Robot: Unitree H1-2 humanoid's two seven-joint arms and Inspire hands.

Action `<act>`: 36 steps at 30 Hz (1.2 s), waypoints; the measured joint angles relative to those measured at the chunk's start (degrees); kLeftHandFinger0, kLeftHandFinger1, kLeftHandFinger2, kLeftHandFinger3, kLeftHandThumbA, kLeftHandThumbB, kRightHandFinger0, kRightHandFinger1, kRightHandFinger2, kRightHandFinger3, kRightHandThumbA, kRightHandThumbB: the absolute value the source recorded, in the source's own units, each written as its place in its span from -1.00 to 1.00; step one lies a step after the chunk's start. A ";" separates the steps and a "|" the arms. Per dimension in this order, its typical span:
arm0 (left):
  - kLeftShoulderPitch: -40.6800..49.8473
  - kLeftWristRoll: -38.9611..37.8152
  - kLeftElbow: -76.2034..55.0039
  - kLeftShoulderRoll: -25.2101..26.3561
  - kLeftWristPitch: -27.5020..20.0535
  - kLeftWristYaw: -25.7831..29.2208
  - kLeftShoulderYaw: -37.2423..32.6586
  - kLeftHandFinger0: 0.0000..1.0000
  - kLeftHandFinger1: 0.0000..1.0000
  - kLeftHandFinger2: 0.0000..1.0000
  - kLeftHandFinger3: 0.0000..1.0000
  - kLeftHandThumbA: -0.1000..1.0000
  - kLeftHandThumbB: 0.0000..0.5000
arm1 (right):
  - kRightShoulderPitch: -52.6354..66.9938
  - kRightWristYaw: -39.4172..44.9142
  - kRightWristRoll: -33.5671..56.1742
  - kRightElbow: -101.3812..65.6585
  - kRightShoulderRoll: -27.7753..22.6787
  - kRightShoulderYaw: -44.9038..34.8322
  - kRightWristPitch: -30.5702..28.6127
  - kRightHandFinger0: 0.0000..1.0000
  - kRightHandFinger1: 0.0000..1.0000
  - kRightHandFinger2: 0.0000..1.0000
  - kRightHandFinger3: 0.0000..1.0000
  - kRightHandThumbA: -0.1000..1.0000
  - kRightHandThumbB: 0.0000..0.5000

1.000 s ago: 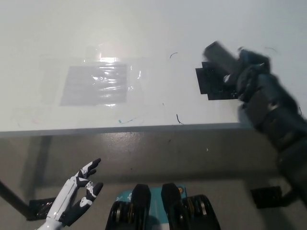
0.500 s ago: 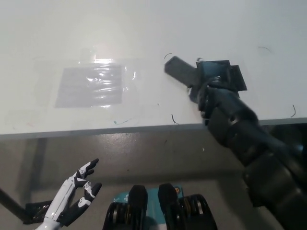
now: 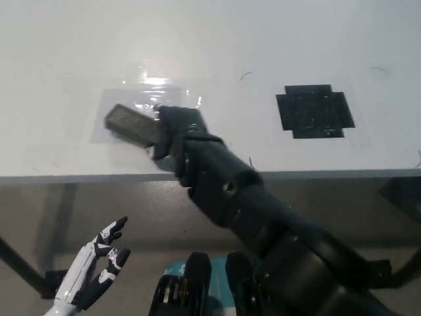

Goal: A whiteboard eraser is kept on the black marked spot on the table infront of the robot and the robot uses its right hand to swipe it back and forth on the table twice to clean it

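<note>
Fingers (image 3: 172,135) of the black right hand (image 3: 181,141) were wrapped around one end of the whiteboard eraser (image 3: 133,125), clamping it so that the rest of the grey block stuck out toward picture left. That eraser was held over the white counter (image 3: 217,46), above a glossy taped patch (image 3: 131,99) left of centre, near the front edge. Its long side ran at a slight slant to that edge. Behind the hand, the black right arm (image 3: 263,217) stretched diagonally from the bottom right, crossing over the counter's front edge. Well apart from the eraser, on the right side, sat the black marked spot (image 3: 314,110), a cross-shaped dark patch with nothing on it. A few thin pen squiggles (image 3: 246,74) showed on the surface between patch and spot. Below the counter, at the lower left, the white left hand (image 3: 99,263) hung idle with its fingers spread and holding nothing.
</note>
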 measured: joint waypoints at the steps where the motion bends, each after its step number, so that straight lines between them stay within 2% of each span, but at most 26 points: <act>1: 0.07 0.02 0.01 0.00 -0.02 0.00 0.06 1.00 1.00 1.00 1.00 0.65 0.74 | 0.00 0.17 0.02 -0.03 -0.03 -0.02 -0.12 -1.00 -1.00 -0.68 0.84 -0.75 -0.27; 3: 0.05 0.07 0.03 -0.02 -0.06 0.00 0.09 1.00 1.00 1.00 1.00 0.65 0.74 | 0.03 0.50 0.04 -0.03 -0.61 -0.04 -0.31 -1.00 -1.00 -0.76 0.64 -0.77 -0.29; 4: 0.03 0.08 0.04 -0.05 -0.09 0.00 0.09 1.00 1.00 1.00 1.00 0.65 0.78 | 0.05 0.67 0.04 -0.04 -1.10 -0.05 -0.43 -1.00 -1.00 -0.72 0.88 -0.73 -0.26; 6: 0.02 0.08 0.05 -0.12 -0.10 0.00 0.08 1.00 1.00 1.00 1.00 0.64 0.79 | 0.10 0.83 0.04 -0.04 -2.66 -0.08 -0.65 -0.91 -0.90 -0.61 1.00 -0.77 -0.30; 7: 0.02 0.08 0.05 -0.14 -0.07 0.00 0.07 1.00 1.00 1.00 1.00 0.63 0.79 | 0.21 0.88 0.04 -0.04 -3.87 -0.15 -0.74 -0.79 -0.80 -0.51 0.91 -0.73 -0.32; 10: 0.00 0.03 0.04 -0.19 -0.05 -0.02 0.06 1.00 1.00 1.00 1.00 0.62 0.80 | 1.17 0.88 0.04 -0.03 -7.84 -0.54 -0.85 -0.99 -0.95 -0.60 0.94 -0.71 -0.41; 11: 0.00 0.00 0.04 -0.19 -0.04 -0.02 0.06 1.00 1.00 1.00 1.00 0.62 0.79 | 1.86 0.84 0.05 -0.04 -9.68 -0.82 -0.86 -0.81 -0.65 -0.23 0.94 -0.64 -0.38; 12: 0.01 -0.02 0.06 -0.19 -0.04 -0.02 0.06 1.00 1.00 1.00 1.00 0.62 0.78 | 2.21 0.81 0.08 -0.21 -10.54 -0.92 -1.16 -0.66 -0.54 -0.14 0.97 -0.56 -0.39; 14: -0.03 -0.04 0.09 -0.24 -0.07 -0.02 0.06 1.00 1.00 1.00 1.00 0.61 0.77 | 3.06 0.73 0.07 -0.83 -13.79 -1.13 -1.67 -1.00 -0.99 -0.56 1.00 -0.80 -0.44; 15: -0.04 -0.04 0.10 -0.29 -0.07 -0.02 0.04 1.00 1.00 1.00 1.00 0.61 0.77 | 3.34 0.70 0.07 -1.06 -14.70 -1.24 -1.74 -0.91 -0.88 -0.45 1.00 -0.75 -0.43; 16: -0.03 -0.04 0.10 -0.38 -0.07 -0.02 0.03 1.00 1.00 1.00 1.00 0.61 0.77 | 3.84 0.63 0.08 -1.42 -15.98 -1.37 -1.89 -0.62 -0.63 -0.29 0.99 -0.67 -0.40; 17: 0.01 -0.02 0.10 -0.42 -0.07 -0.02 0.03 1.00 1.00 1.00 1.00 0.61 0.78 | 4.27 0.58 0.07 -1.80 -17.42 -1.43 -2.03 -0.17 -0.06 0.24 0.96 -0.57 -0.40; 18: 0.01 -0.03 0.09 -0.46 -0.06 -0.03 0.01 1.00 1.00 1.00 1.00 0.61 0.79 | 4.92 0.47 0.07 -2.20 -19.09 -1.54 -2.22 0.16 0.29 0.54 1.00 -0.46 -0.38; 19: 0.00 -0.03 0.10 -0.47 -0.05 -0.03 0.00 1.00 1.00 1.00 1.00 0.61 0.79 | 5.36 0.40 0.05 -2.25 -20.31 -1.54 -2.30 0.21 0.34 0.58 1.00 -0.42 -0.38; 20: -0.01 -0.04 0.10 -0.49 -0.04 -0.02 0.00 1.00 1.00 1.00 1.00 0.60 0.80 | 5.91 0.32 0.05 -2.35 -22.01 -1.56 -2.45 -0.12 0.05 0.37 1.00 -0.37 -0.31; 22: 0.03 -0.04 0.13 -0.49 -0.04 -0.03 0.00 1.00 1.00 1.00 1.00 0.61 0.80 | 6.76 0.08 0.08 -2.45 -24.40 -1.82 -2.78 -0.36 -0.17 0.19 1.00 -0.52 -0.35; 23: 0.08 -0.04 0.16 -0.50 -0.03 -0.03 -0.01 1.00 1.00 1.00 1.00 0.61 0.79 | 7.30 -0.17 0.09 -2.52 -25.97 -2.02 -3.03 -0.34 -0.05 0.29 1.00 -0.53 -0.42; 24: 0.09 -0.03 0.17 -0.51 -0.03 -0.02 -0.02 1.00 1.00 1.00 1.00 0.62 0.79 | 7.81 -0.40 0.14 -2.57 -27.61 -2.26 -3.29 0.11 0.52 0.73 1.00 -0.44 -0.39; 25: 0.07 -0.01 0.17 -0.55 -0.03 -0.02 -0.02 1.00 1.00 1.00 1.00 0.62 0.80 | 8.35 -0.56 0.16 -2.60 -29.47 -2.37 -3.57 0.28 0.73 0.89 1.00 -0.43 -0.37; 26: 0.03 0.00 0.17 -0.59 0.00 -0.02 -0.04 1.00 1.00 1.00 1.00 0.62 0.80 | 8.71 -0.65 0.19 -2.63 -30.64 -2.58 -3.66 -0.13 0.31 0.60 1.00 -0.54 -0.39; 28: -0.01 0.01 0.17 -0.66 0.01 -0.03 -0.08 1.00 1.00 1.00 1.00 0.60 0.76 | 9.95 -0.71 0.26 -2.63 -33.98 -3.12 -3.68 -0.17 0.18 0.51 1.00 -0.35 -0.31; 29: 0.01 0.02 0.17 -0.67 0.02 -0.03 -0.12 1.00 1.00 1.00 1.00 0.60 0.76 | 10.73 -0.80 0.31 -2.83 -35.88 -3.55 -3.69 -0.27 0.06 0.31 1.00 -0.43 -0.35; 31: 0.01 0.07 0.17 -0.74 -0.02 -0.02 -0.23 1.00 1.00 1.00 1.00 0.61 0.78 | 12.02 -0.93 0.56 -3.29 -38.48 -4.56 -3.71 0.21 0.60 0.74 1.00 -0.27 -0.37; 32: 0.11 0.12 0.17 -0.85 -0.03 -0.02 -0.32 1.00 1.00 1.00 1.00 0.61 0.78 | 12.59 -0.97 0.66 -3.54 -39.97 -4.98 -3.71 0.32 0.70 0.83 1.00 -0.26 -0.35; 33: 0.26 0.18 0.17 -0.98 -0.03 -0.02 -0.42 1.00 1.00 1.00 1.00 0.61 0.77 | 13.25 -0.97 0.77 -3.89 -41.39 -5.22 -3.71 0.91 1.00 1.00 1.00 -0.17 -0.27; 36: 1.03 0.32 0.16 -1.40 -0.03 -0.02 -0.78 1.00 1.00 1.00 1.00 0.59 0.78 | 14.56 -0.72 0.84 -4.33 -44.36 -5.34 -3.34 1.00 1.00 1.00 1.00 -0.18 -0.28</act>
